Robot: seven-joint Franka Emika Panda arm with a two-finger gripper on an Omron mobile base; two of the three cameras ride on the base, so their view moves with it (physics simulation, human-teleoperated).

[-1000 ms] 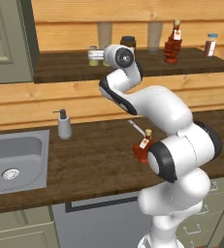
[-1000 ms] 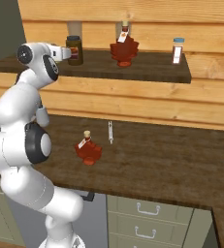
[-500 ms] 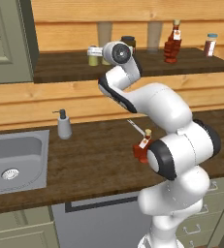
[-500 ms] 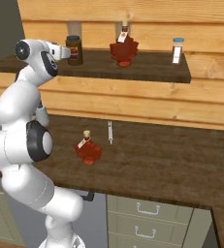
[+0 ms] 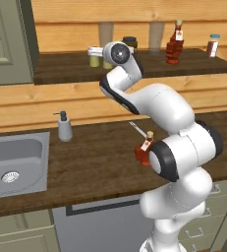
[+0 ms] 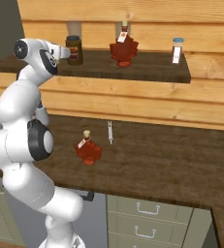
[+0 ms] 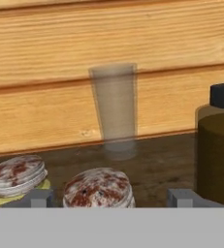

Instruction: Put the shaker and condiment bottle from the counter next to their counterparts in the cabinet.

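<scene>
Inside the cabinet (image 5: 61, 74), my gripper (image 7: 111, 197) is open. One yellow-green shaker (image 7: 99, 189) stands on the shelf between the fingertips (image 7: 41, 197), with a gap on each side. Its twin (image 7: 17, 177) stands close beside it on the left. The left base view shows the gripper (image 5: 104, 55) at the shakers (image 5: 94, 56). A red condiment bottle (image 5: 144, 150) (image 6: 88, 150) stands on the counter (image 5: 95, 162) in front of the arm. Its matching bottle (image 5: 174, 47) (image 6: 123, 48) stands on the cabinet floor further right.
A dark brown jar (image 7: 217, 145) (image 6: 74, 50) stands right of the gripper, a translucent glass (image 7: 114, 111) behind it. A reddish-brown shaker (image 5: 213, 45) is at the shelf's right end. A soap pump (image 5: 64, 127), sink (image 5: 12, 165) and thin utensil (image 6: 110, 131) are on the counter.
The jaws have opened and let go of the shaker, which now stands free beside its twin. The arm has barely moved.
</scene>
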